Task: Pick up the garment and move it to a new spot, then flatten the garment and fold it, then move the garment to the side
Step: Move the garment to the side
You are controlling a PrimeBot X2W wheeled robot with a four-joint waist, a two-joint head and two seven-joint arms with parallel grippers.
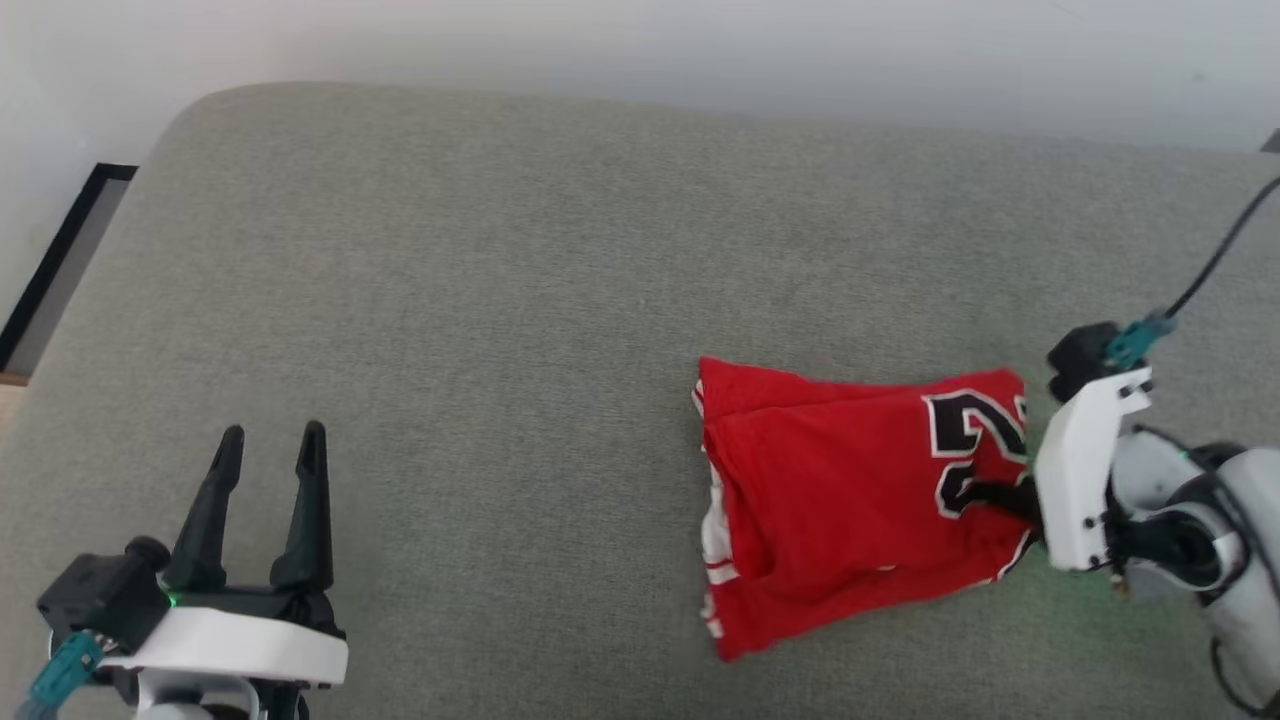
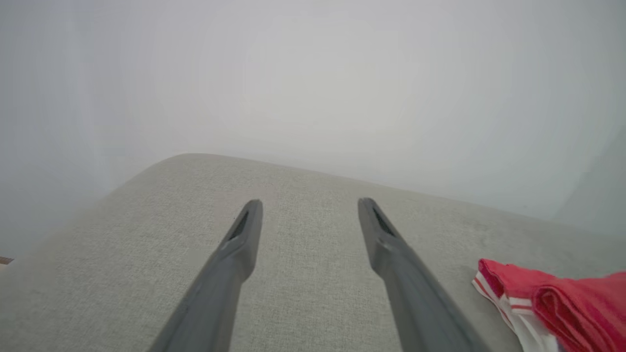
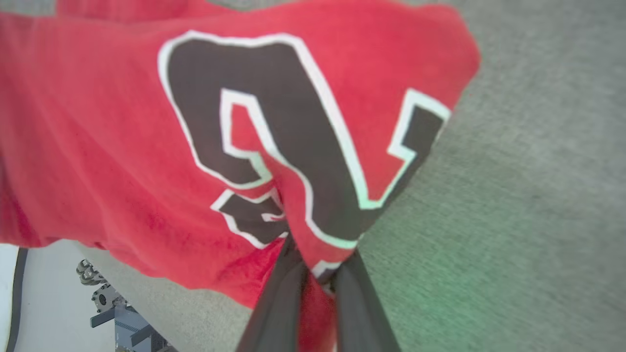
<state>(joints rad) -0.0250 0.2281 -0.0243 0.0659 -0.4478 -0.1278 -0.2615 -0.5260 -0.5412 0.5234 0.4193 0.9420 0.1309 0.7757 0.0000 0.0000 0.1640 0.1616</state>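
Note:
The garment [image 1: 850, 500], a red jersey with white-striped trim and a black, white-outlined number, lies folded on the grey cushion at the right. My right gripper [image 1: 1000, 497] is shut on its right edge beside the number; in the right wrist view the two dark fingers [image 3: 279, 293] pinch the red cloth [image 3: 107, 146] just below the numeral. My left gripper [image 1: 270, 440] moves in the air at the lower left, open and empty, well away from the garment. In the left wrist view its fingers [image 2: 239, 244] spread over bare cushion, and a rolled red-and-white edge of the garment [image 2: 547, 298] shows at the lower right.
The grey cushion [image 1: 500, 300] spans the whole work area, with a pale wall behind it. Its left edge drops to the floor by a dark frame [image 1: 60, 250]. A black cable [image 1: 1220, 250] runs from the right arm. Wide free room lies left of the garment.

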